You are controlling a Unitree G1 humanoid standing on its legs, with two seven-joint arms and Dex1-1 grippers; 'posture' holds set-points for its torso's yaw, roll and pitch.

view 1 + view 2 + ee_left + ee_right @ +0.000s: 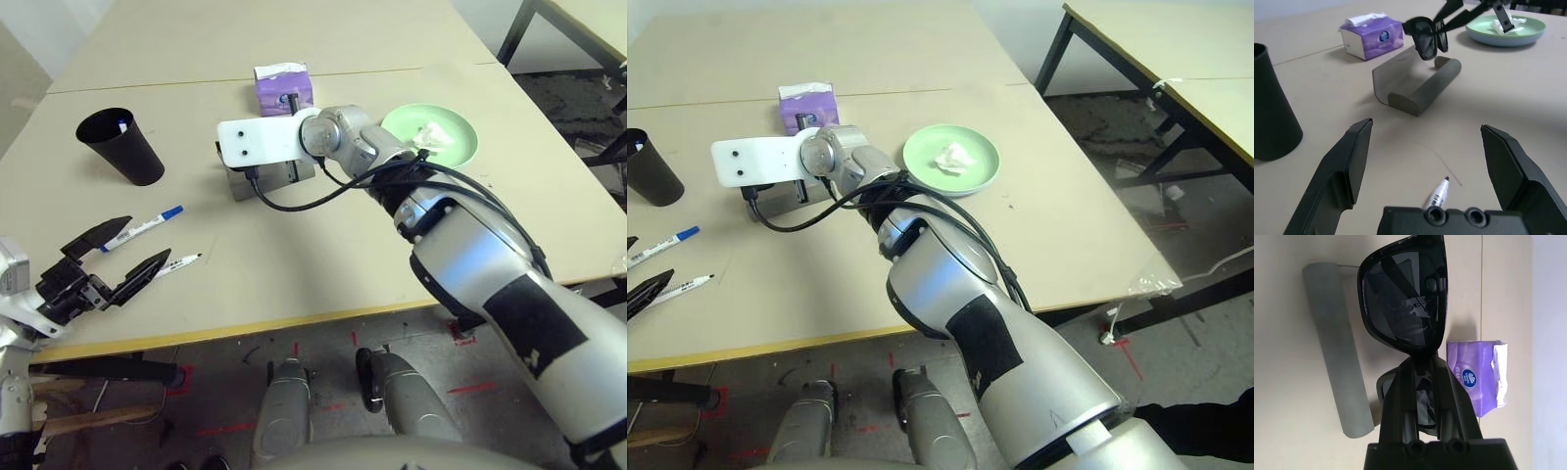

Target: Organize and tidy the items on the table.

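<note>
Gripper fingers meet at the bridge of the black sunglasses (1403,298) in the right wrist view: the right gripper (1424,359) is closed down to the thin frame it pinches, lenses hanging to either side. Near them lie the grey glasses case (1334,347) and the purple tissue box (1466,369). From the left wrist view, the case is open, its hollow exposed, with the sunglasses held above the table; the left gripper (1426,122) stands wide, nothing between its 2 fingers. Going by the left eye view, with 12 o'clock straight away from the robot and the case as hub, the box sits near 12 o'clock, the green plate (397,124) with its crumpled white tissue (431,137) near 2, the black cup (132,152) near 10, and the 2 markers, blue-capped (147,226) and black-capped (181,264), between 7 and 8, close under the left gripper. The step in hand looks to be putting the glasses away. Next, I judge, the right arm must line the frame up with the case's length, lower it into the hollow and only then let go; a skewed entry could catch a lens on the rim or push the light case askew
</note>
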